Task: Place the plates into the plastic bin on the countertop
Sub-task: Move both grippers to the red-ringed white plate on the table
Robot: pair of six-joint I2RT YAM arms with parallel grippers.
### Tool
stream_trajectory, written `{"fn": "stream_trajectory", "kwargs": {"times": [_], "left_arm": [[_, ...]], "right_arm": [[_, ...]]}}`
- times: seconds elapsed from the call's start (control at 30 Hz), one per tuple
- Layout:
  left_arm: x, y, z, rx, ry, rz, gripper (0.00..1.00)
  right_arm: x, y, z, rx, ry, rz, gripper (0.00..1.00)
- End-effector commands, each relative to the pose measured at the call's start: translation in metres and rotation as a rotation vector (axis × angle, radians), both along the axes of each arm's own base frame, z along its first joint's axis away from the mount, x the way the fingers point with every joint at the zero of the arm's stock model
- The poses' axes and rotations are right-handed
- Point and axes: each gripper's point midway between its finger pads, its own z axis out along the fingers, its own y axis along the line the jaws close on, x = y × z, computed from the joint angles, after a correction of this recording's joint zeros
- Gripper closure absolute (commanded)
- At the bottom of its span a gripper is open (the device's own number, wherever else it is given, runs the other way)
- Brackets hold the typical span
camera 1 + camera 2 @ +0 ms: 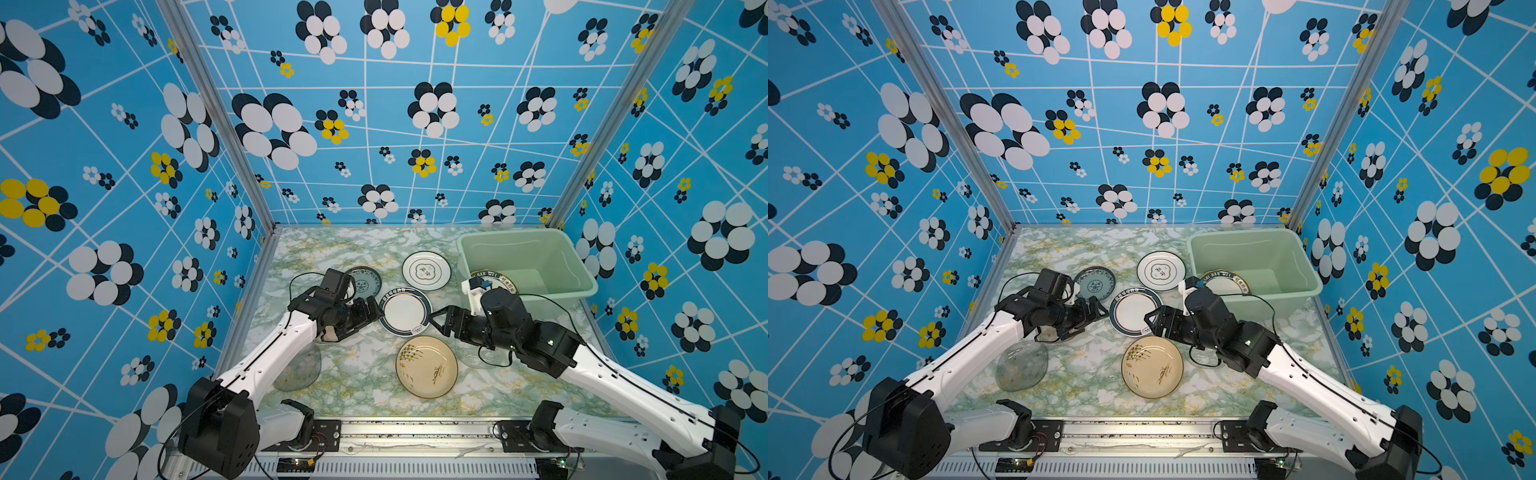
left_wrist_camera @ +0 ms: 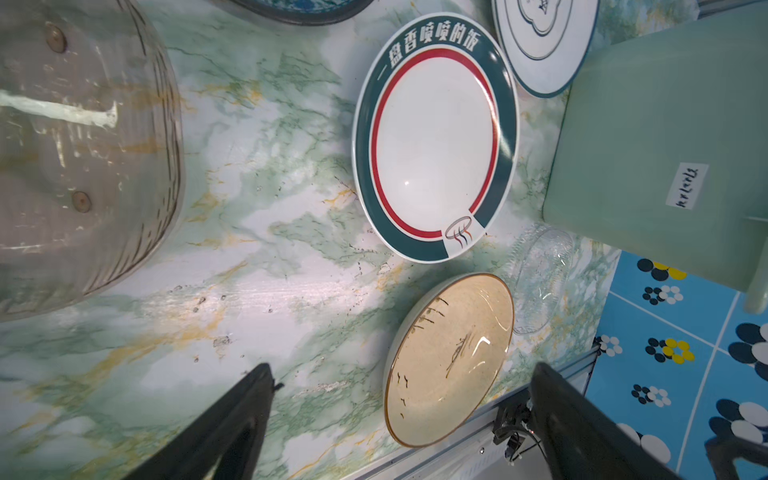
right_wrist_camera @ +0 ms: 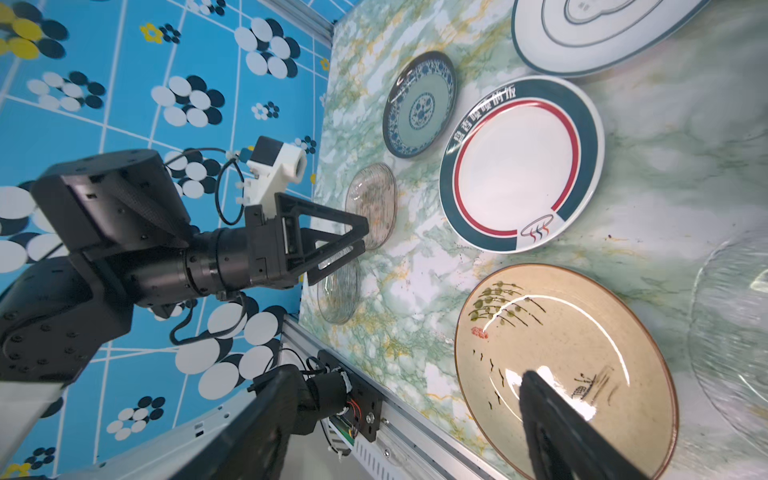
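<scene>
Green-rimmed, red-ringed plate lies flat on the countertop squarely between both tools, left gripper at its left edge, right gripper at its right, jaws apart and empty, the right nearer the plastic bin

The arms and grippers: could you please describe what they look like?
The left arm and right arm have white links dotted with small holes, joined by black housings. The left gripper and right gripper are black, with open-framed triangular fingers. Each wrist carries a white camera mount, and a thin black cable loops beside it.
</scene>
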Motion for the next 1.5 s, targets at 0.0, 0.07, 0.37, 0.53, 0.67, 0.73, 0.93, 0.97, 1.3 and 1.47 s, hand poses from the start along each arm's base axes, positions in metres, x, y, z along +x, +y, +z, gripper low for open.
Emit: {"fn": "stream_trajectory", "kwargs": {"times": [0.0,0.07,0.37,0.53,0.67,0.73,0.93,0.97,1.3,1.47], "left_arm": [[0.013,0.0,-0.018,-0.015,-0.001,0.055,0.04],[0.019,-0.001,-0.029,-0.014,0.009,0.075,0.04],[0.046,-0.019,-0.057,-0.048,0.053,0.089,0.14],[0.052,-0.021,-0.071,-0.011,0.089,0.113,0.17],[0.057,-0.023,-0.078,0.027,0.087,0.11,0.2],[0.059,-0.023,-0.083,0.028,0.097,0.12,0.22],[0.065,-0.026,-0.09,0.04,0.098,0.122,0.3],[0.066,-0.027,-0.091,0.04,0.1,0.12,0.31],[0.074,-0.038,-0.097,0.005,0.096,0.096,0.43],[0.073,-0.039,-0.101,-0.002,0.106,0.092,0.53]], "right_arm": [[0.018,0.01,0.004,-0.044,0.001,-0.073,0.14],[0.027,0.014,-0.001,-0.098,0.002,-0.079,0.14],[0.078,0.002,-0.056,-0.346,-0.014,-0.176,0.13],[0.097,0.004,-0.085,-0.343,0.025,-0.182,0.13],[0.107,0.01,-0.106,-0.354,0.06,-0.167,0.12],[0.111,0.016,-0.116,-0.367,0.08,-0.157,0.12],[0.12,0.014,-0.139,-0.464,0.119,-0.168,0.11],[0.121,0.012,-0.142,-0.476,0.119,-0.176,0.11],[0.132,0.002,-0.177,-0.425,0.21,-0.201,0.1],[0.133,0.015,-0.192,-0.401,0.259,-0.13,0.11]]}}
